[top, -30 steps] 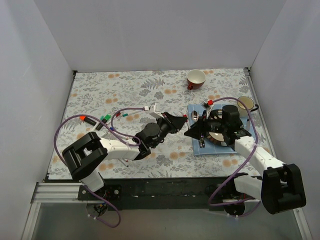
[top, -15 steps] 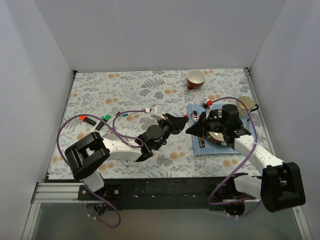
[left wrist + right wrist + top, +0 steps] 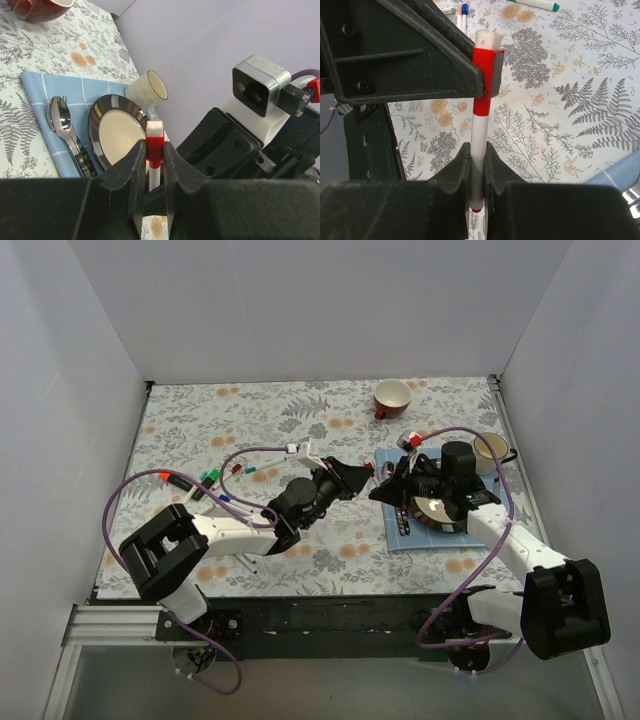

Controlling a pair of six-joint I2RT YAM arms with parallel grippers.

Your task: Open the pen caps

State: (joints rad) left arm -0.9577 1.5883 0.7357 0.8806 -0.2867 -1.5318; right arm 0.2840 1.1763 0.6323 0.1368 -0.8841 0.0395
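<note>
A slim white pen (image 3: 478,142) with a red cap (image 3: 483,75) is held between both grippers above the table. My left gripper (image 3: 155,150) is shut on the red pen cap (image 3: 155,144), with white barrel (image 3: 154,177) showing below it. My right gripper (image 3: 477,165) is shut on the white barrel, its red tail end poking out below the fingers. From above, the left gripper (image 3: 362,477) and right gripper (image 3: 381,488) meet tip to tip just left of the blue cloth. More capped pens (image 3: 208,478) lie at the table's left.
A blue cloth (image 3: 397,532) carries a cream plate (image 3: 117,132), a spoon (image 3: 61,119) and other cutlery under the right arm. A cream cup (image 3: 490,448) stands at the right edge and a red cup (image 3: 392,397) at the back. Loose pens (image 3: 462,10) lie on the patterned tablecloth.
The right gripper has closed on the pen's barrel. Both grippers have shifted slightly towards the back of the table, still tip to tip.
</note>
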